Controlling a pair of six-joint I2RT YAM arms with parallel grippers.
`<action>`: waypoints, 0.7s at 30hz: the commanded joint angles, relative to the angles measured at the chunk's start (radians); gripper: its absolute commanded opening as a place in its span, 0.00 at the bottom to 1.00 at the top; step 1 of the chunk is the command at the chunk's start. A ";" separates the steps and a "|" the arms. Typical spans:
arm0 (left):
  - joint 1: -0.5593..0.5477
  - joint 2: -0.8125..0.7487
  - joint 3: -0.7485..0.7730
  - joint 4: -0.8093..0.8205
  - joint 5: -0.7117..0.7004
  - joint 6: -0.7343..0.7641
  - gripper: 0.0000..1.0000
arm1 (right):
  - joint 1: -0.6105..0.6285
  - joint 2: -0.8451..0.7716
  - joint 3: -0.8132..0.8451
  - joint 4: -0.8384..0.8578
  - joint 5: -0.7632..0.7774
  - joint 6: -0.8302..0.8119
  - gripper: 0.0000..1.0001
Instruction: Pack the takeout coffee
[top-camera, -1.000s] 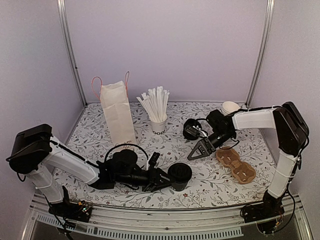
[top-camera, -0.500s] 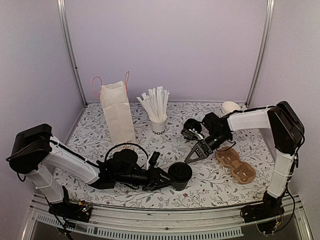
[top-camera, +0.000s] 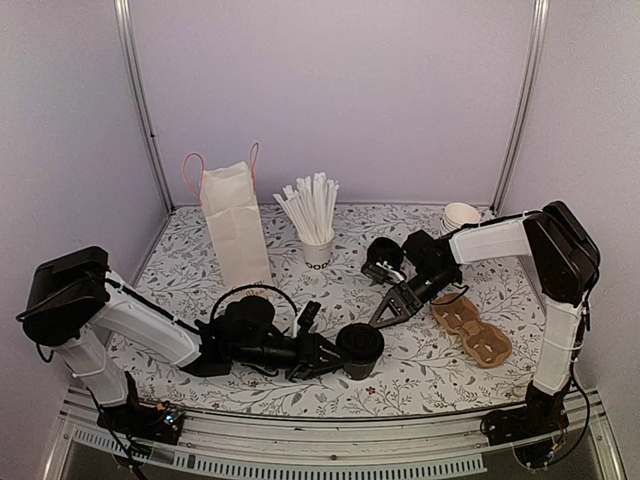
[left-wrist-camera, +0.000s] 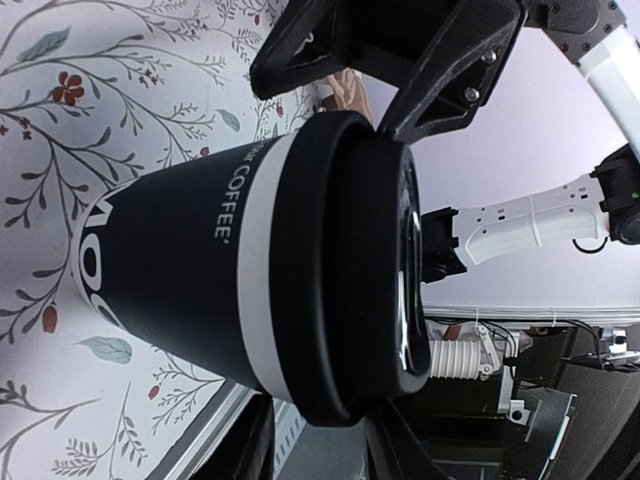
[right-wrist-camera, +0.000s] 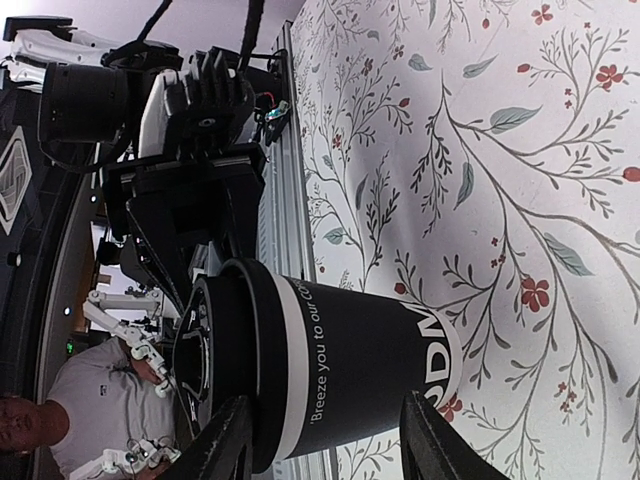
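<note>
The takeout coffee (top-camera: 360, 343), a black paper cup with a white band and a black lid, stands upright near the table's front middle. It fills the left wrist view (left-wrist-camera: 200, 260). My left gripper (top-camera: 328, 356) reaches in from the left, turned on its side. It (left-wrist-camera: 325, 445) is still part open at the rim of the cup's lid, one jaw above and one below. My right gripper (top-camera: 383, 315) hangs open just behind and right of the cup, pointing at it. In its own view the cup (right-wrist-camera: 350, 370) lies ahead of the spread jaws (right-wrist-camera: 320, 440), untouched.
A white paper bag (top-camera: 235, 225) with red handles stands at the back left. Beside it is a white cup of straws (top-camera: 315, 220). A brown cup carrier (top-camera: 472, 330) lies at the right, a black round stack (top-camera: 383, 258) and white cups (top-camera: 460, 214) behind it.
My right gripper has moved left and forward toward the cup, its jaws a little narrower. The left gripper and the cup have stayed in place.
</note>
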 joint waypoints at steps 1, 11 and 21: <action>0.044 0.086 -0.047 -0.189 -0.045 0.018 0.31 | 0.009 0.046 -0.017 0.031 0.185 0.026 0.51; 0.056 0.249 -0.095 -0.109 0.016 -0.089 0.25 | 0.009 0.091 -0.029 0.032 0.303 0.058 0.50; 0.056 0.146 -0.044 -0.199 -0.030 0.038 0.27 | 0.009 0.010 -0.016 0.012 0.252 0.019 0.49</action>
